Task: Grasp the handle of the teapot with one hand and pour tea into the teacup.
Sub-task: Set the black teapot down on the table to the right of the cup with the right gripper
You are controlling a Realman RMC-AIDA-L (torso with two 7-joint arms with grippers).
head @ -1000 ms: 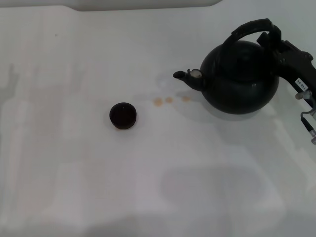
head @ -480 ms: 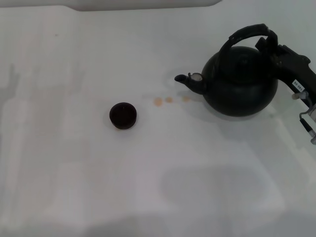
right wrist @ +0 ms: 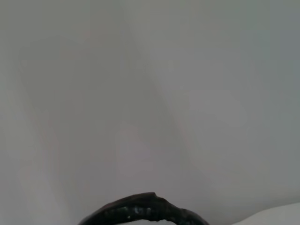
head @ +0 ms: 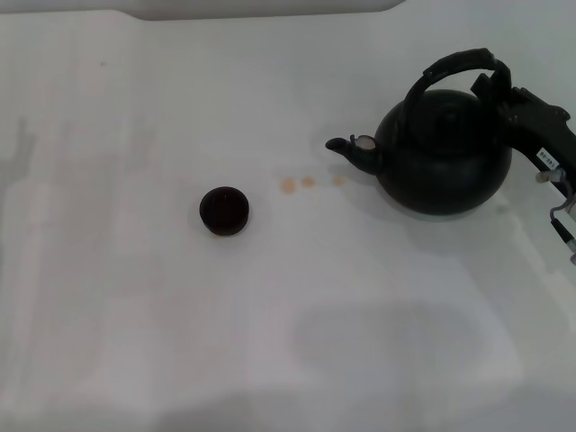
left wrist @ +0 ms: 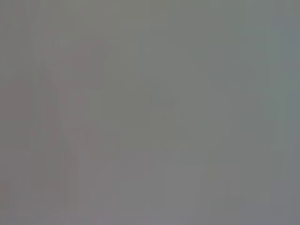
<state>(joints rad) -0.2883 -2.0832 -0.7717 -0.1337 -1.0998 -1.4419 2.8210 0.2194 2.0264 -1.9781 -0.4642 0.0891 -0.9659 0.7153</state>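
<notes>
The matte-black teapot (head: 441, 157) stands at the right of the white table (head: 135, 315) in the head view, its short spout (head: 346, 147) pointing left toward the teacup. Its thick arched handle (head: 450, 65) rises over the lid, and a piece of the handle also shows in the right wrist view (right wrist: 140, 207). My right hand (head: 498, 85) reaches in from the right edge and is closed on the handle's right end. The tiny dark teacup (head: 224, 210) sits well left of the spout, apart from the pot. My left gripper is out of view.
Three small brownish drops (head: 309, 182) lie on the table between the cup and the spout. A white raised edge (head: 261, 7) runs along the far side. The left wrist view shows only a blank grey surface.
The teapot has shifted slightly right and down with my right hand still on its handle, and it sits more level. The cup has not moved.
</notes>
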